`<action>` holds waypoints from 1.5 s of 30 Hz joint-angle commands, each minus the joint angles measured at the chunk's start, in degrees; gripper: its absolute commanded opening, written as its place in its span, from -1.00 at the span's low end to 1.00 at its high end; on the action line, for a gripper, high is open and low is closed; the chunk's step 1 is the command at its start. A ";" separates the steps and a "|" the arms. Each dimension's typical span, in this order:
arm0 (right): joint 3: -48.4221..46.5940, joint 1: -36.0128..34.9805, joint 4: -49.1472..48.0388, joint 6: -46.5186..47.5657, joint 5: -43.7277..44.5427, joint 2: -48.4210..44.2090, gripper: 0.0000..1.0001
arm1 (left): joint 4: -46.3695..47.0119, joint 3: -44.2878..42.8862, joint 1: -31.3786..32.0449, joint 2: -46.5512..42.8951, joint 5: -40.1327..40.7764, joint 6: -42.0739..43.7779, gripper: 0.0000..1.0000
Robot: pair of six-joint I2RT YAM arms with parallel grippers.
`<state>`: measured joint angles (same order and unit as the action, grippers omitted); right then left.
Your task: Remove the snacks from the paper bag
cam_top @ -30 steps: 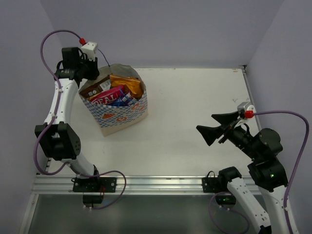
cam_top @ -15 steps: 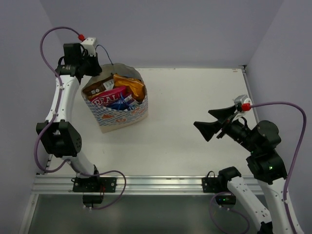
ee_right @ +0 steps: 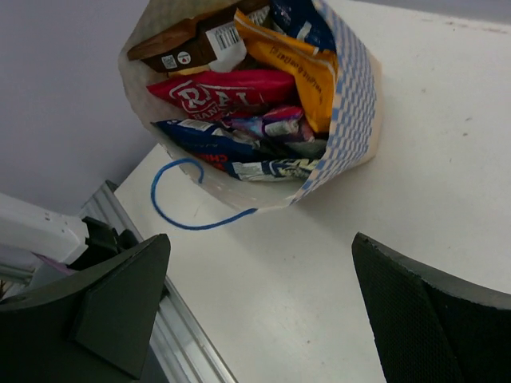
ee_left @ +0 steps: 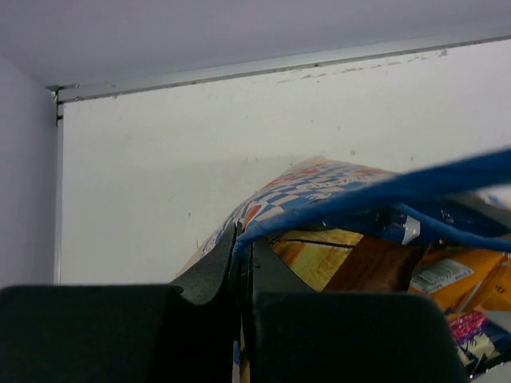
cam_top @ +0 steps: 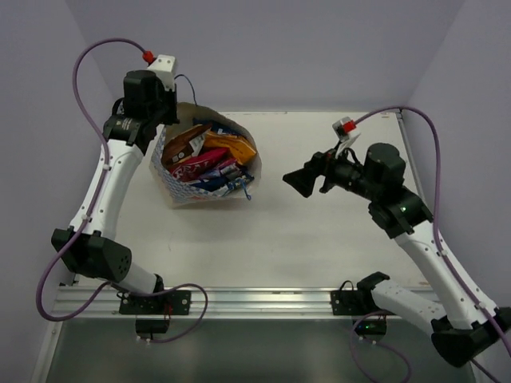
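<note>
The left end effector (ee_left: pixel 242 251) clamps the paper bag (cam_top: pixel 185 188) by its blue cord handle on the tabletop (cam_top: pixel 319 231). This tilts the mouth toward the right end effector (cam_top: pixel 303 182), fingers apart nearby, likely to reach the snacks (cam_top: pixel 209 156) inside.

White table (cam_top: pixel 319 239) is seen from the top cam: matte, w/ faint scuffs and specks near the far edge. Pale lavender walls (cam_top: pixel 279 48) are seen at back, left & right. A metal strip (ee_left: pixel 263 68) is picked out along the far edge, an aluminium rail (cam_top: pixel 263 302) along the near edge.
</note>
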<state>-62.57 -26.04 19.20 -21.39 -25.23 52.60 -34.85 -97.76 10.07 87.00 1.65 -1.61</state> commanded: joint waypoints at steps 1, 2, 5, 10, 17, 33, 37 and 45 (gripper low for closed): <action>-3.61 -4.52 -3.90 -1.11 5.10 4.43 0.98 | 10.77 1.68 -0.75 -5.69 6.36 -3.92 -1.00; -3.88 -5.59 -4.60 -1.46 7.20 5.57 0.98 | 10.77 3.08 -0.49 -7.70 5.65 -4.80 -1.00; -7.21 -9.72 -3.47 -2.34 11.15 10.41 0.98 | 11.03 10.02 1.00 -12.54 2.93 -5.60 -1.00; -14.84 -16.93 -3.11 -1.55 20.73 17.00 0.98 | 11.38 19.60 4.08 -20.71 -0.94 -5.25 -1.00; -22.33 -21.85 0.39 -7.24 30.67 24.29 0.89 | 10.77 22.78 8.48 -24.07 -1.30 -7.88 -1.00; -8.54 -24.67 -5.05 -33.19 41.74 33.88 0.54 | 11.03 25.60 17.97 -21.17 7.49 -11.58 -1.00; -7.75 -24.58 -8.30 -34.16 45.27 35.20 0.39 | 11.03 25.95 18.32 -21.08 7.93 -11.75 -1.00; -9.06 -23.53 -9.71 -35.12 46.85 39.42 0.30 | 11.12 26.74 18.50 -21.26 7.93 -12.02 -1.00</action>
<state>-70.15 -50.19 11.99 -54.24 18.55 90.02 -27.09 -71.46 27.90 65.73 9.43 -11.62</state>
